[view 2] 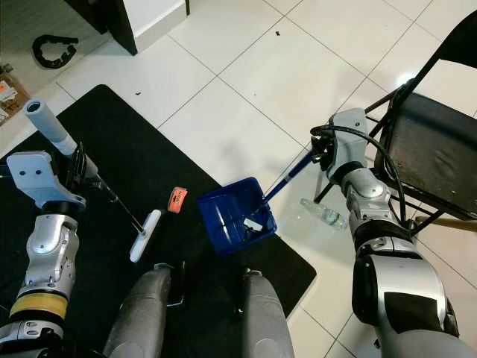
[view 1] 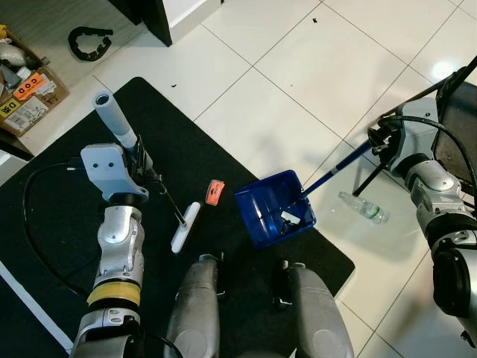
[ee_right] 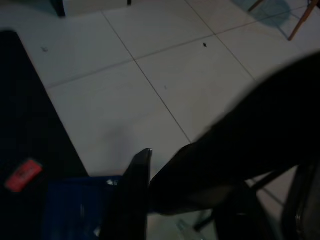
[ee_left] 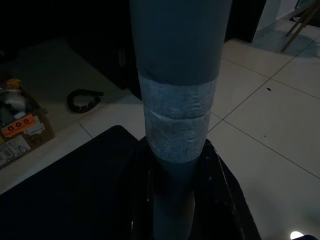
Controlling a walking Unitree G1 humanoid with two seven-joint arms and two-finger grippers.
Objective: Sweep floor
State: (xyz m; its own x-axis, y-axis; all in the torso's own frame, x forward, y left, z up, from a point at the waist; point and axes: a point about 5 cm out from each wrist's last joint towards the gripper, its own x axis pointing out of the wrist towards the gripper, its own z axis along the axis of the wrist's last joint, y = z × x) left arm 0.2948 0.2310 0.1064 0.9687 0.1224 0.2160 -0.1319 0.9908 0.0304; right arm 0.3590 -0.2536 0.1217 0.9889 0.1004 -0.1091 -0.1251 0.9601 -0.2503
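Nearby, cardboard box (view 1: 26, 101) labelled "COD", left fingers (view 1: 140, 160) clamped on broom handle (view 1: 115, 121), right fingers (view 1: 380, 136) gripping dustpan handle (view 1: 335, 170).

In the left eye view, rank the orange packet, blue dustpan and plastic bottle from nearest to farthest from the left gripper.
From the left gripper:
1. Orange packet, on the black mat, nearest.
2. Blue dustpan, at the mat's edge.
3. Plastic bottle, on the tiles by the right arm.
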